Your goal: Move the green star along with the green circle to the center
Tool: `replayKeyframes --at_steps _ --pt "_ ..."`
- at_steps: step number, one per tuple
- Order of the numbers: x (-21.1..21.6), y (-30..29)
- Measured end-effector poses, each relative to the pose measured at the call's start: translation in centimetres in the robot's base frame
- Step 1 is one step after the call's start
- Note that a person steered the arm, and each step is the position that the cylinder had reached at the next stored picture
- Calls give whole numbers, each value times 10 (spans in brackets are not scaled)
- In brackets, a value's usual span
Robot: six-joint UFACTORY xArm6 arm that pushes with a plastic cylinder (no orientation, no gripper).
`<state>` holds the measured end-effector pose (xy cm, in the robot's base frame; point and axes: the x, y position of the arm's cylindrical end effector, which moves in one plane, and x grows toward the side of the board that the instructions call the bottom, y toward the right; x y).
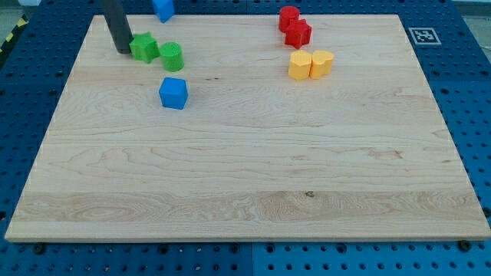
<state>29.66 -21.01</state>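
Note:
The green star [144, 47] lies near the view's top left of the wooden board [245, 169]. The green circle [172, 57] sits just to its right, almost touching it. My tip [123, 51] is down on the board right at the star's left side, touching or nearly touching it. The dark rod rises from it out of the view's top.
A blue cube [173, 93] lies just below the green circle. Another blue block [163, 8] sits at the board's top edge. Two red blocks [294, 27] are at top right, with a yellow hexagon [300, 66] and yellow heart [322, 63] below them.

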Motion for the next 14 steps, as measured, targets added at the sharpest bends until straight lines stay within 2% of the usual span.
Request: replayKeyframes --at_steps 2,4,6,9,12,13,14 --pt "15 17" --pt "-6 -13" --pt "-11 34" --pt "38 103" --pt "20 92" --pt "8 101" --pt "9 135"
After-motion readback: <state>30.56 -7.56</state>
